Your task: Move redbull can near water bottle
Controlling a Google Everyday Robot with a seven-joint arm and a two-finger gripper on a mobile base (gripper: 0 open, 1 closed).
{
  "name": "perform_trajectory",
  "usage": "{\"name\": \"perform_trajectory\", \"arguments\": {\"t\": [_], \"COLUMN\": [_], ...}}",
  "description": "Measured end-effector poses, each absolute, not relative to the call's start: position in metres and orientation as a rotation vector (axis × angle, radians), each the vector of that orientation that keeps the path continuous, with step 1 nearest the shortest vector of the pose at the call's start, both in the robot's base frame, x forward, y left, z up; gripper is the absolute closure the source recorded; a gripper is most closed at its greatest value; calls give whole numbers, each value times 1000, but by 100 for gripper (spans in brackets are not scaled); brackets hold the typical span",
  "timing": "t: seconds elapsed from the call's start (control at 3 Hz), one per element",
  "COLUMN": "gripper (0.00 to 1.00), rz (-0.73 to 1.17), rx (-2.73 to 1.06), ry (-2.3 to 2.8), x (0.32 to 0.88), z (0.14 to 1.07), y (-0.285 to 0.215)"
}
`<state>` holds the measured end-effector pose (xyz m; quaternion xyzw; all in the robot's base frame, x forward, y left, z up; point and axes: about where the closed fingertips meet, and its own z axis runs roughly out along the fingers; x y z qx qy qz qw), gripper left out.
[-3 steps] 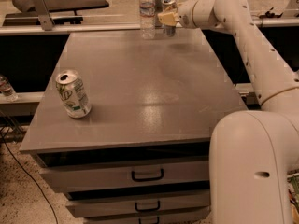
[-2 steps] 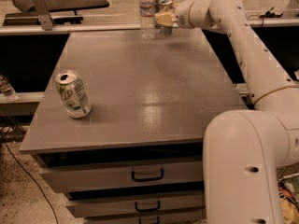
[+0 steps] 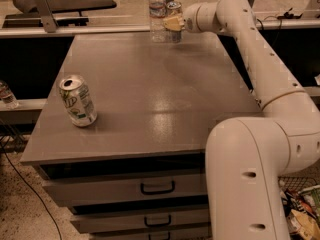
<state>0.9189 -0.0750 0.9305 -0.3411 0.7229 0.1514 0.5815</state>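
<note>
End effector (image 3: 173, 23) is at the far edge of the counter (image 3: 150, 84), reached out on the long white arm (image 3: 260, 59), and its fingers are opening around the middle of the redbull can (image 3: 174, 7). You can see the silver top of the can standing up above the fingers, and the can is upright.

The water bottle (image 3: 157, 14) stands just beside the end effector, on the side away from the arm. The can and the bottle are now very close, maybe touching; from this view I cannot tell if a gap is between them.

Compared with one second ago, the end effector has moved a little toward the bottle and carried the can with it. The bottle itself has not moved and it did not tip. The change is small, so I think the carrying part of the task is finished and the can is already at a good place.

What is left for you, in my judgement, is to finish opening the fingers. The bottom of the can rests on the counter already. Please open slowly and pull back toward the arm side, because a push to the other side can knock the bottle.

The white can with green print (image 3: 78, 101) is well apart from the end effector, near the front corner, and plays no role.
</note>
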Motion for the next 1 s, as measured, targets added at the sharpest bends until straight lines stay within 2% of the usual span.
{"name": "perform_trajectory", "arguments": {"t": [0.33, 0.67, 1.0], "gripper": [61, 30, 7], "rz": [355, 347, 345], "rx": [-773, -770, -771], "ry": [1705, 1727, 1736], "x": [927, 933, 936], "z": [924, 915, 911], "y": [-74, -71, -68]}}
